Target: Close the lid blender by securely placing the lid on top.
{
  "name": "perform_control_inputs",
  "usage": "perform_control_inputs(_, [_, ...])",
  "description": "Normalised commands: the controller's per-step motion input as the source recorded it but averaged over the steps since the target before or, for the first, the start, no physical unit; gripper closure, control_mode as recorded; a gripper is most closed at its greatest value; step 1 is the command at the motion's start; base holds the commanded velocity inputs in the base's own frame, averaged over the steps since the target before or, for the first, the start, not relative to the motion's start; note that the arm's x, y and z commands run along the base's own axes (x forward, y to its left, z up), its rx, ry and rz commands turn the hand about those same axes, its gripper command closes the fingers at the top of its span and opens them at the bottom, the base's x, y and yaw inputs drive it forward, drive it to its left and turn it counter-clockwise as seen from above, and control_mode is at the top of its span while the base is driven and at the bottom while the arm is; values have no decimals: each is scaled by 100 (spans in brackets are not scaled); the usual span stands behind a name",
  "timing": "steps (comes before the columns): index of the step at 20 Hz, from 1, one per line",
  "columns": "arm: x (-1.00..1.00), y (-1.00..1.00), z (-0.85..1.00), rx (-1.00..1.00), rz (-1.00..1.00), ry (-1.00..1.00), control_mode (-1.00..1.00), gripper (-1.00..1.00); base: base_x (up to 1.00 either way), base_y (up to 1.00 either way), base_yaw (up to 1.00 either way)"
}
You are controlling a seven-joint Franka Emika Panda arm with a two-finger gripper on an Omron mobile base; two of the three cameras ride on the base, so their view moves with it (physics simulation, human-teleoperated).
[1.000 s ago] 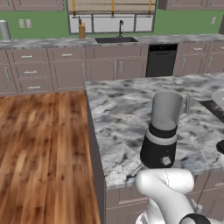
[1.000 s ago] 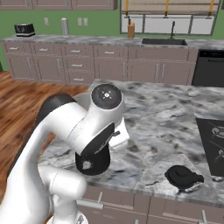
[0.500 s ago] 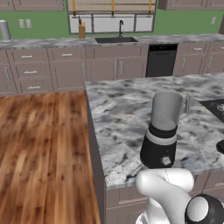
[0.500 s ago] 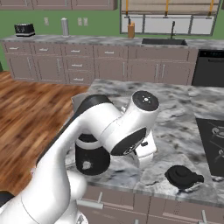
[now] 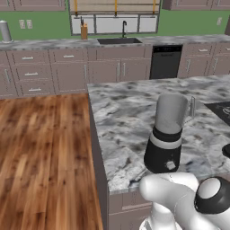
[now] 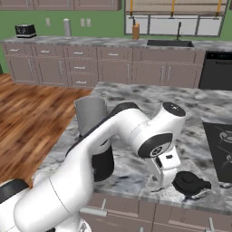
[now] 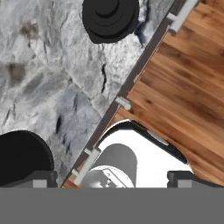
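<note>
The blender (image 5: 165, 134) stands near the front edge of the marble island (image 5: 121, 117), its grey jar open on top. Its jar (image 6: 90, 115) rises behind my arm, and its black base (image 7: 21, 156) lies at the lower left of the hand view. The lid (image 6: 190, 183), a squat dark round cap, rests on the counter right of the blender, also at the frame's right edge (image 5: 227, 150) and the hand view's top (image 7: 110, 17). My gripper (image 6: 157, 183) hangs open over the counter's front edge, just left of the lid, and the fingers (image 7: 113, 179) hold nothing.
A black cooktop (image 6: 223, 146) lies at the island's right end. Wood floor (image 5: 45, 152) runs left of and in front of the island. Along the back wall counter stand a sink (image 5: 119, 40), a steel canister (image 6: 67, 28) and a toaster (image 6: 26, 31).
My arm has swung right along the island's front, carrying the hand from in front of the blender to just left of the lid. The jaws have stayed open; blender and lid have not moved.
</note>
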Motion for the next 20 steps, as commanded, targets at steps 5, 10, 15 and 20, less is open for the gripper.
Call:
perform_control_inputs(5, [0, -52, -35, 1, 0, 11, -100, -100, 0, 0, 0])
perform_control_inputs(10, [7, -56, -22, 2, 0, 2, -100, -100, 0, 0, 0])
perform_control_inputs(15, [6, -40, -28, 0, 0, -1, -100, -100, 0, 0, 0])
perform_control_inputs(20, [15, -17, -24, 0, 0, 0, -100, -100, 0, 0, 0])
